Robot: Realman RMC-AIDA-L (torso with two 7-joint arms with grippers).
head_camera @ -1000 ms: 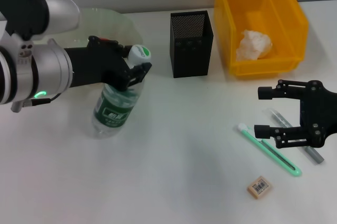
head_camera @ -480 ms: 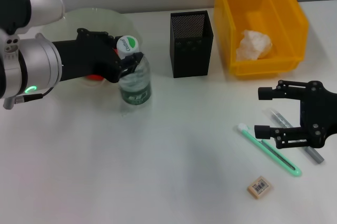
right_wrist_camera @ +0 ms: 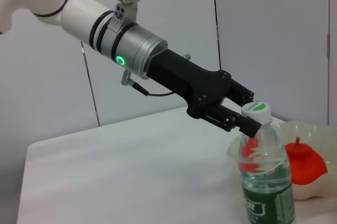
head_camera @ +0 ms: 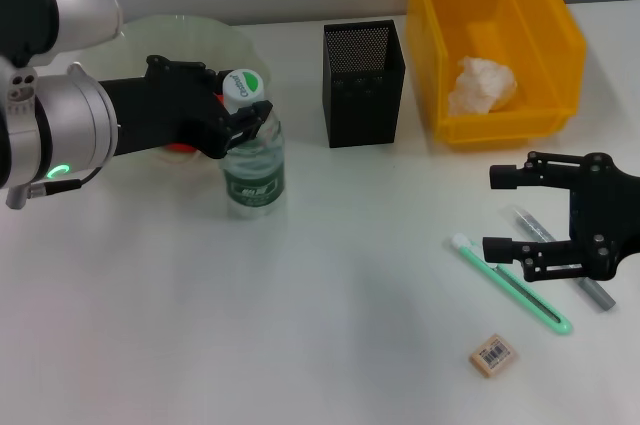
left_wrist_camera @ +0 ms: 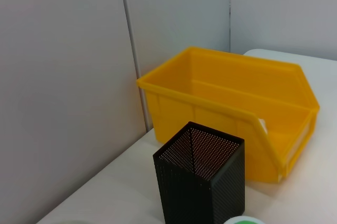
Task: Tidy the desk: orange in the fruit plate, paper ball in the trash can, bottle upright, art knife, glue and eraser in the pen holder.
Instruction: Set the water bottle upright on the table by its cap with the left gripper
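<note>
Left gripper [head_camera: 243, 110]: mine, fingers closed on the neck of the bottle [head_camera: 253, 170], just under its white-and-green cap. Bottle stands upright on the table [head_camera: 330, 345], dark green label facing the head camera, just in front of the fruit plate [head_camera: 215, 37].

Right gripper [head_camera: 503, 213]: mine, fingers spread apart, hovering at the table's right side, holding nothing.

Fruit plate: pale green, scalloped rim, at the back left, partly hidden behind my left arm. Orange [right_wrist_camera: 303, 162] lies in it, seen past the bottle in the right wrist view.

Pen holder [head_camera: 364, 84]: black mesh cup, upright, between bottle and trash can [head_camera: 545, 45].

Trash can: yellow bin, back right. Paper ball [head_camera: 482, 85] rests inside it, near the front wall.

Green-and-white stick [head_camera: 511, 286]: long, lying diagonally on the table, near my right gripper.

Grey pen-like item [head_camera: 565, 258]: lying just beside it, partly hidden under the right gripper.

Eraser [head_camera: 492, 355]: beige, barcode sticker up, alone on the table nearer the front edge than the green stick.
</note>
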